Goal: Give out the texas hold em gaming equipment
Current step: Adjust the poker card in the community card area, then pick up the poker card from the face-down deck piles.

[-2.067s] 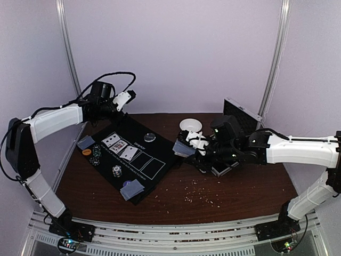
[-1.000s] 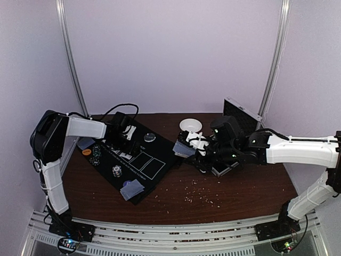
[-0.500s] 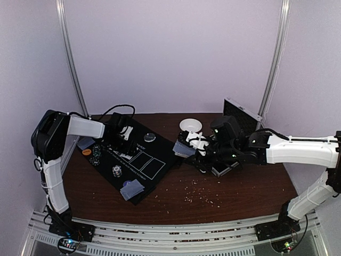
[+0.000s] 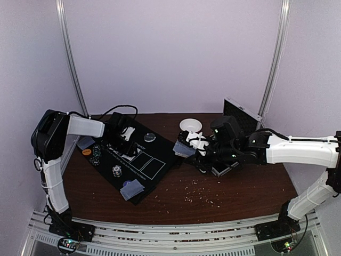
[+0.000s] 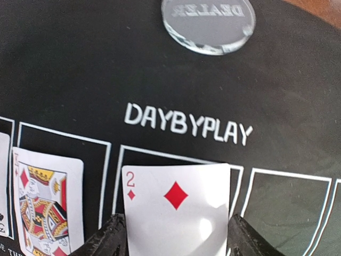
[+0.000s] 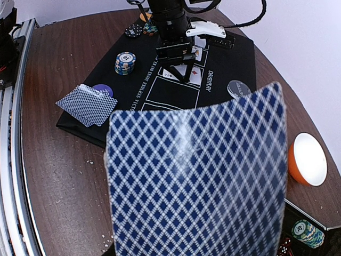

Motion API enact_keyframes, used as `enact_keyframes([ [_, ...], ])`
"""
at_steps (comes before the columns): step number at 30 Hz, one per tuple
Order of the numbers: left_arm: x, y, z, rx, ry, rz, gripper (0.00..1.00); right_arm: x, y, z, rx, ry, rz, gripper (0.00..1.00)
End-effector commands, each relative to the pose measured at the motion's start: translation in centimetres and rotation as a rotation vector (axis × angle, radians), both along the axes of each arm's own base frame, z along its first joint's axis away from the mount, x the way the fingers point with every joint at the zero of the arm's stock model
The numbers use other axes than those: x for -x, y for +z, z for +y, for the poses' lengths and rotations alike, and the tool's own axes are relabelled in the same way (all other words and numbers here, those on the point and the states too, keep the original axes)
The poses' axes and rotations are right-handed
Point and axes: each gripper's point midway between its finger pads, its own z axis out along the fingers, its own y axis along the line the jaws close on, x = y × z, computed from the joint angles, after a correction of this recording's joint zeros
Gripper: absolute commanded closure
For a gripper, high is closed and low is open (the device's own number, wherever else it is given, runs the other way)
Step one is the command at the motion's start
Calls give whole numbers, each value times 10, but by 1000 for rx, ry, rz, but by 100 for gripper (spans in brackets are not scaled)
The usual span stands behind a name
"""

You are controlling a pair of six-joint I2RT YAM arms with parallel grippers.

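Pale lilac walls [image 4: 170, 53] are boxing everything in, with silvery metal uprights [image 4: 69, 58] running up the back corners. A dark brown wooden table [image 4: 240, 186] is sitting under soft, even light, pale crumbs [image 4: 187, 200] are lying across its near half, and a metal rail [image 4: 170, 234] is running along the front edge.

Overhead, close wrists: all see mat [image 4: 162, 146]

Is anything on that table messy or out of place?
Yes. Pale crumbs are scattered over the bare brown table in front of the black mat. They look like spilled debris, not game pieces. The mat also lies slanted on the table.
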Motion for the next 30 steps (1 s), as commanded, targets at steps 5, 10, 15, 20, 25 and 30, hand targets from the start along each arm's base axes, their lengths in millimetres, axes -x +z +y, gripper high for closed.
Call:
enact_keyframes([
  [5, 2, 3, 5, -75, -71, 23, 32, -4, 0, -2, 7, -15, -5, 61],
  [10, 0, 6, 6, -96, -88, 6, 32, -4, 1, -2, 3, -15, -8, 61],
  [15, 2, 22, -13, -73, -154, -53, 29, -4, 3, -1, 4, -13, -8, 61],
  [20, -1, 84, -42, 84, -204, -191, 28, -5, 5, 0, 4, -14, -12, 61],
  [25, 15, 171, -63, 332, -231, -335, 27, -7, 6, 0, 1, -20, -15, 61],
  [30, 81, 230, -108, 657, -398, -306, 26, -11, 10, 3, -19, -36, -30, 61],
])
